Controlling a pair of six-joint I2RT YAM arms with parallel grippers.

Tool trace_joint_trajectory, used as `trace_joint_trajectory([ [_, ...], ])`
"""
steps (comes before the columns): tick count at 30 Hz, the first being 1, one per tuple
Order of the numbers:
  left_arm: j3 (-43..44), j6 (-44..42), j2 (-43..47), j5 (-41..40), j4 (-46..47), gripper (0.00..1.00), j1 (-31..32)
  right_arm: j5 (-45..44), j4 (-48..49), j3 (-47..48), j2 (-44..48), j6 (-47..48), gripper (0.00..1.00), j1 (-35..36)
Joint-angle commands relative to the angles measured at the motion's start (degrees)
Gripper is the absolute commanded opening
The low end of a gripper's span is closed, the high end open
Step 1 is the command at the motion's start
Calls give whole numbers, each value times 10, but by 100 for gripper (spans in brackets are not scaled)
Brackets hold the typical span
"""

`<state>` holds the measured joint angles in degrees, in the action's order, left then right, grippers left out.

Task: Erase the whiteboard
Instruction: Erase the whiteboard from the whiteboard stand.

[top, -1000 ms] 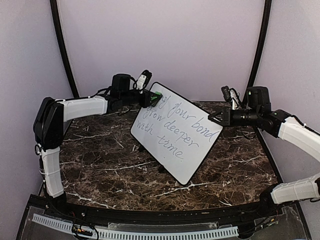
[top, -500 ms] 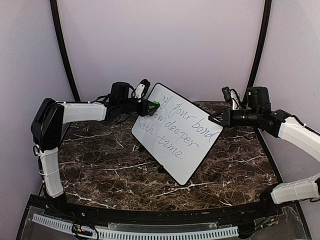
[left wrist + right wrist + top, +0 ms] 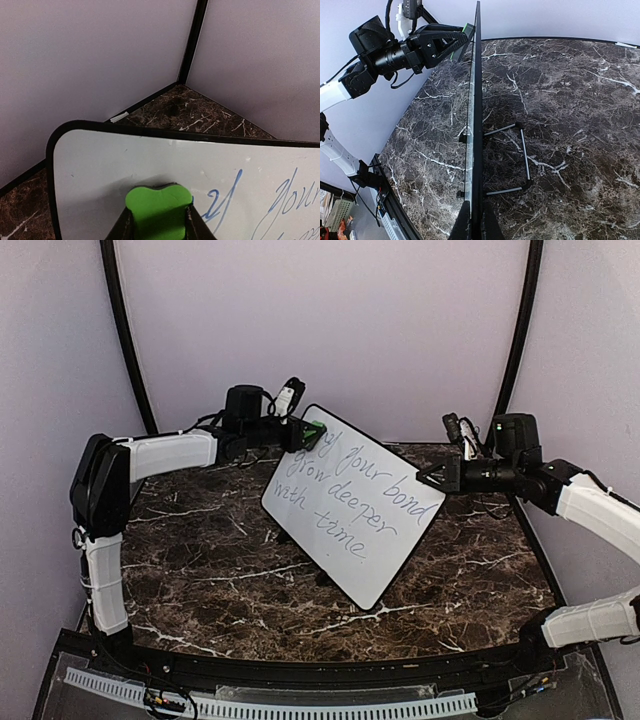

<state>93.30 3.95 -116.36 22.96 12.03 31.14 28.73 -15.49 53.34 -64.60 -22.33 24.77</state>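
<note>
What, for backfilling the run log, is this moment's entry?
left jaws: shut on green eraser, at whiteboard upper corner | right jaws: shut on whiteboard edge | writing: mostly unerased

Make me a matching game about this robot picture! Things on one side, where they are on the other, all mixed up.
Things
1. green foam eraser block
2. large white rectangular whiteboard with handwriting
3. thin grey metal stand
4. dark marble table

Where
A. underneath everything else
B. squeezed in the left hand, by the board's top corner
C. edge pinched by the right hand
D. behind the board

Pairs: 1-B, 2-C, 3-D, 4-A
</note>
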Motion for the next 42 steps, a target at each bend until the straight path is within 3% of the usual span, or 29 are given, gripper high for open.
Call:
trace_joint_trajectory([
  [1,-25,2,-2,-3,-35,17,6,50,36,-1,11,53,0,19],
  [6,-115,18,26,-11,13,17,5,52,37,-4,10,53,0,20],
  [10,-133,21,29,-7,24,17,6,54,37,0,5,54,0,21],
  [24,0,22,-15,32,-11,18,11,55,37,0,-3,54,0,24],
  [31,34,14,-28,12,-41,17,15,55,34,4,-4,54,0,25],
  [35,7,7,-17,-1,-56,16,17,55,34,4,-6,55,0,26],
  [42,-110,17,18,-11,-5,16,17,57,34,7,-10,58,0,27],
])
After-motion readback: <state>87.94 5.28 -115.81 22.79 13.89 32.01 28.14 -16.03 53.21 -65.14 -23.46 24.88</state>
